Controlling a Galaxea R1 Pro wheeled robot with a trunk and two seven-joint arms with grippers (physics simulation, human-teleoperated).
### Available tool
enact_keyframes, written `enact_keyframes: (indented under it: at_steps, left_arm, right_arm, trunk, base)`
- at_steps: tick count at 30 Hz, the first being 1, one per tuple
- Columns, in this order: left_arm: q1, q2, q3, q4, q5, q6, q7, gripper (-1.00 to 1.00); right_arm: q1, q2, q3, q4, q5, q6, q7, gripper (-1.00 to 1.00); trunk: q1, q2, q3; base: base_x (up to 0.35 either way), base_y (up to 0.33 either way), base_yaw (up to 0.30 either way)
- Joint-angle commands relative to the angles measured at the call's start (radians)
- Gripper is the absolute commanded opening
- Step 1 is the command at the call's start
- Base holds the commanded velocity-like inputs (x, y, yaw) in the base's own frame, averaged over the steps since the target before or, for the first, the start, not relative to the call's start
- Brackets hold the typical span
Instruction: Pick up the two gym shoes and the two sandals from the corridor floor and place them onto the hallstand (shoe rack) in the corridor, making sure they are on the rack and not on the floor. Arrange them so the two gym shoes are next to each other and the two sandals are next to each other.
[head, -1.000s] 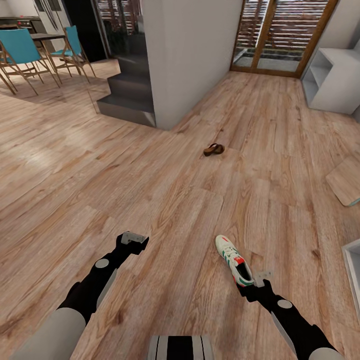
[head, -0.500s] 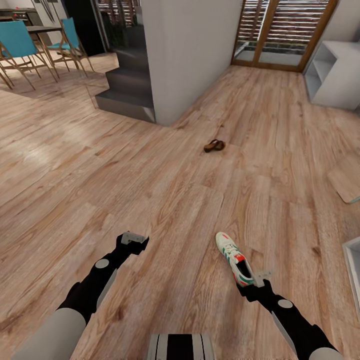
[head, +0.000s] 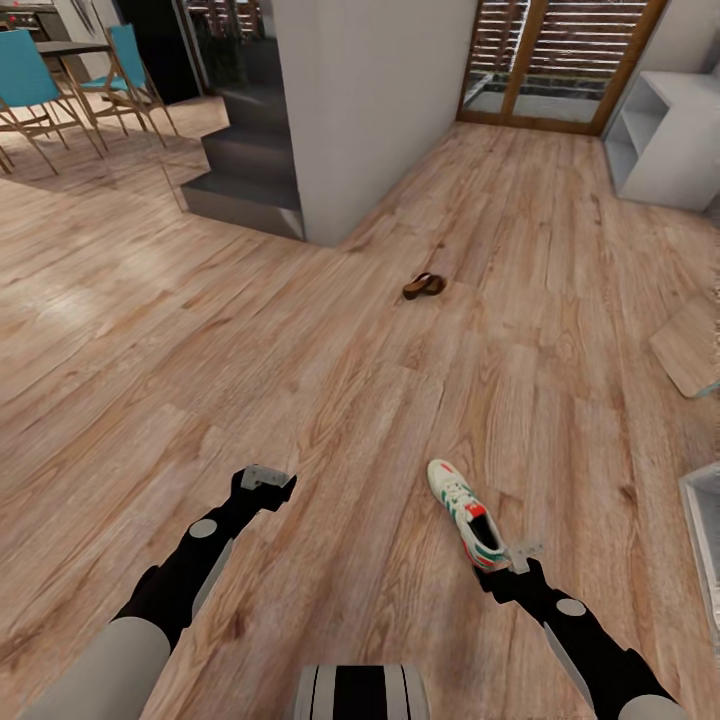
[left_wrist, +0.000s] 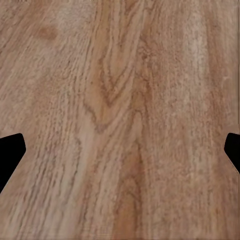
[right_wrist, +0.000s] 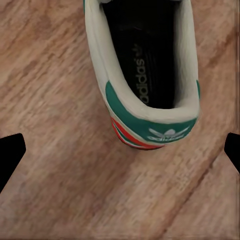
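While the right gripper (head: 522, 553) hangs just behind the heel of a gym shoe (head: 465, 511), its fingers stand wide apart with nothing between them; in the right wrist view only their dark tips (right_wrist: 11, 152) show at the two edges of the picture, and the shoe's heel (right_wrist: 150, 75) lies ahead of the gap, not within it. That view gives what the head view cannot: the dark inside with printed lettering, a green heel patch with a white mark, and a red-orange band under it. The head view shows the whole shoe lying on the corridor floor (head: 300, 380), toe pointing away from the robot, with green stripes on its side and a red tongue label.

The left gripper (head: 265, 478) is held low over bare planks, well apart from the shoe. Its fingers are also spread wide and empty, their tips (left_wrist: 10, 155) at the picture's edges in the left wrist view, with wood grain (left_wrist: 120, 120) between them.

Farther out on the floor, a brown sandal (head: 424, 286) lies near the corner of a grey wall (head: 370, 110). Dark steps (head: 245, 170) stand beside that wall, with blue chairs (head: 40, 95) beyond them. A pale-grey shelf unit (head: 665, 140) stands at the far right, next to a slatted door (head: 550, 60), well apart from both shoes.
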Motion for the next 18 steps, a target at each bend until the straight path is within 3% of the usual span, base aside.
enact_keyframes:
  at_steps: [1, 6, 12, 18]
  left_arm:
    - [0.000, 0.001, -0.002, 0.000, -0.003, -0.004, -0.001, 1.00]
    - [-0.001, 0.002, -0.001, 0.002, -0.004, -0.004, 0.000, 1.00]
    - [-0.001, 0.001, -0.002, 0.002, -0.004, -0.004, 0.000, 1.00]
    - [-0.001, 0.002, -0.003, 0.001, -0.004, -0.004, 0.000, 1.00]
  right_arm:
    - [0.000, -0.001, 0.002, 0.000, 0.006, 0.000, 0.001, 1.00]
    - [0.000, 0.001, 0.003, 0.000, 0.006, -0.001, 0.001, 1.00]
    - [0.000, 0.002, 0.003, 0.000, 0.006, -0.002, 0.001, 1.00]
    - [0.000, 0.002, 0.004, 0.000, 0.006, -0.016, 0.001, 1.00]
  trunk:
    - [0.000, 0.000, -0.001]
    - [0.000, 0.000, -0.001]
    - [0.000, 0.000, -0.001]
    - [0.000, 0.000, -0.001]
  base:
    - [0.000, 0.000, -0.180]
    - [0.063, 0.000, -0.135]
    - [0.229, 0.000, -0.026]
    - [0.053, 0.000, -0.004]
